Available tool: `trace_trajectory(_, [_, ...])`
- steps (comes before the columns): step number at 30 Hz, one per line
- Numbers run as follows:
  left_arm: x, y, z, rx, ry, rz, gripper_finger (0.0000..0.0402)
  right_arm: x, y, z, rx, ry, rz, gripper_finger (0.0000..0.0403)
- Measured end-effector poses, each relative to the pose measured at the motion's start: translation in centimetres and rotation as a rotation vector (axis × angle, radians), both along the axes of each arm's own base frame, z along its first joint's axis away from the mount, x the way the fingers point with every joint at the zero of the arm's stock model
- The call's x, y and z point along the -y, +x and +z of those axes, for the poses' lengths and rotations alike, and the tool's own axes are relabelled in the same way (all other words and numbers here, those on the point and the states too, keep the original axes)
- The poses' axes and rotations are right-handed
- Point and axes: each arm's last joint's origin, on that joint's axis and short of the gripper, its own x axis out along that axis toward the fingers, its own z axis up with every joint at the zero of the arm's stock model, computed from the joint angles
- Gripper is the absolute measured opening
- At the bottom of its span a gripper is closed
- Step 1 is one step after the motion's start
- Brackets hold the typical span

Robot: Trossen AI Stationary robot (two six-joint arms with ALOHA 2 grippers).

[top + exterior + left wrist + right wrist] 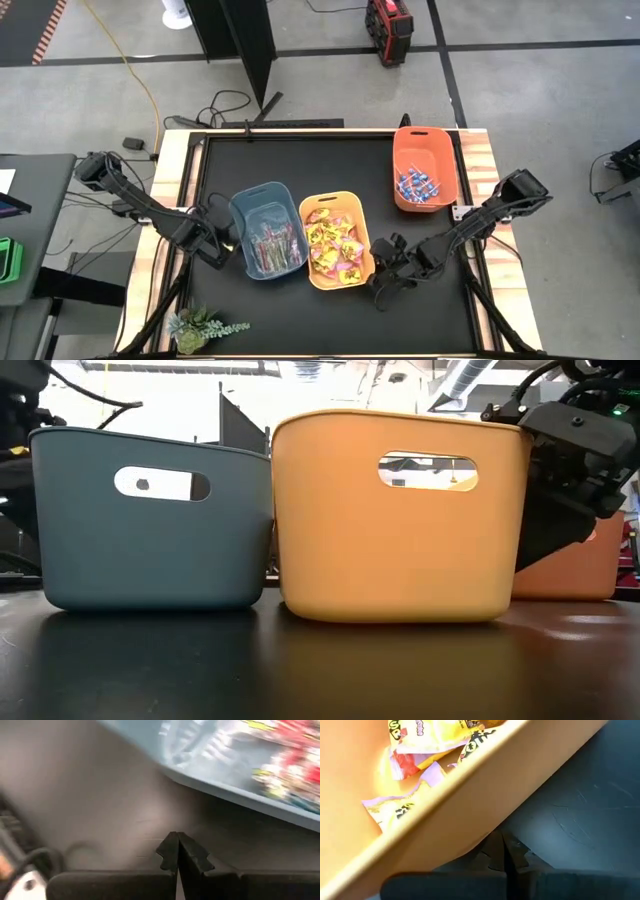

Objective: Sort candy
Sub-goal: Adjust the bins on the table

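Each candy kind lay in its own bin, so the left hand [228,240] and right hand [383,272] were closed and empty above the bench [300,160], just beside the blue-grey bin [240,205] and yellow bin [330,200].

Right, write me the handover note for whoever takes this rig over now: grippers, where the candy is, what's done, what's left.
Left gripper: shut, empty, low beside the blue-grey bin, on its outer side.
Right gripper: shut, empty, low beside the yellow bin, on its outer side.
Candy: slim clear-wrapped sticks in the blue-grey bin; yellow packets in the yellow bin; blue lollipops in the orange bin at the far right of the table.
Done: each kind appears to sit in its own bin; no loose candy visible on the black mat.
Left: probably nothing but retracting both arms; check bins for strays.
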Motion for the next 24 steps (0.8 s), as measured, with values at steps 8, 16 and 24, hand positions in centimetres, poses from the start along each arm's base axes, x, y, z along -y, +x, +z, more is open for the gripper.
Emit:
trace_trajectory(8, [-0.7, -0.3, 0.3, 0.079, 0.177, 0.067, 0.0000, 0.2, -0.4, -0.1, -0.044, -0.031, -0.004, 0.0000])
trace_trajectory(16, [-1.5, 1.3, 0.6, 0.100, 0.329, -0.061, 0.0000, 0.1, -0.8, 0.2, -0.112, -0.087, 0.035, 0.0000])
trace_trajectory(24, [-3.0, 3.1, 0.9, 0.063, 0.383, -0.149, 0.0000, -0.3, -1.2, 1.2, -0.214, -0.149, 0.059, 0.0000])
